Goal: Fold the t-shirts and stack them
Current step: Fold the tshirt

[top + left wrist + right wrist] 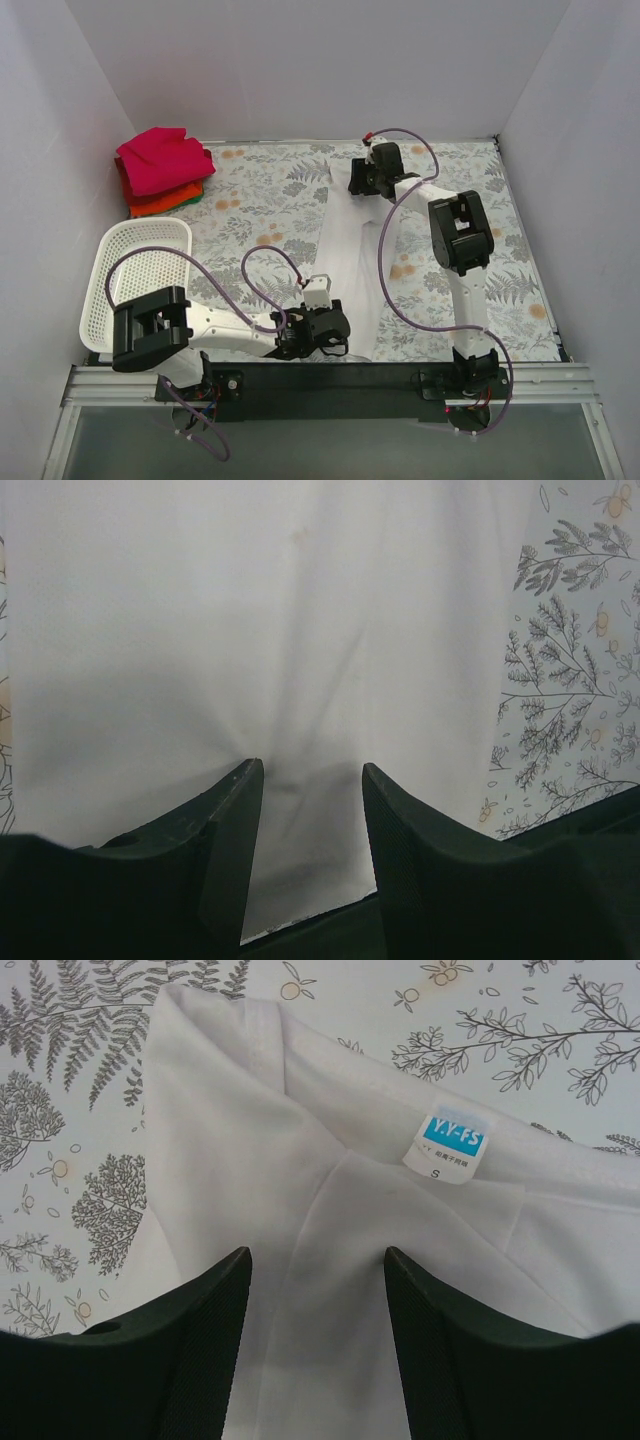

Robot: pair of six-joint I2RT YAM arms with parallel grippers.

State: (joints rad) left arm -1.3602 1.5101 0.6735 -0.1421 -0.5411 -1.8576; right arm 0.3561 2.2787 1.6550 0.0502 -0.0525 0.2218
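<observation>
A plain white t-shirt (352,255) lies as a long narrow strip down the middle of the floral table. My left gripper (328,330) sits at its near hem; in the left wrist view the white cloth (300,630) fills the frame and the left gripper (308,770) is open, tips pressed on creased cloth. My right gripper (363,188) is at the far collar end. There the right gripper (317,1255) is open over the white t-shirt (230,1160), near the neck label (452,1145). Folded magenta-pink (160,158), red-orange (158,204) and green (196,197) t-shirts are stacked at the far left.
A white mesh basket (150,225) stands at the near left, beside the left arm. White walls close in the table on three sides. Purple cables loop over both arms. The floral tablecloth (260,200) shows bare between stack and white shirt.
</observation>
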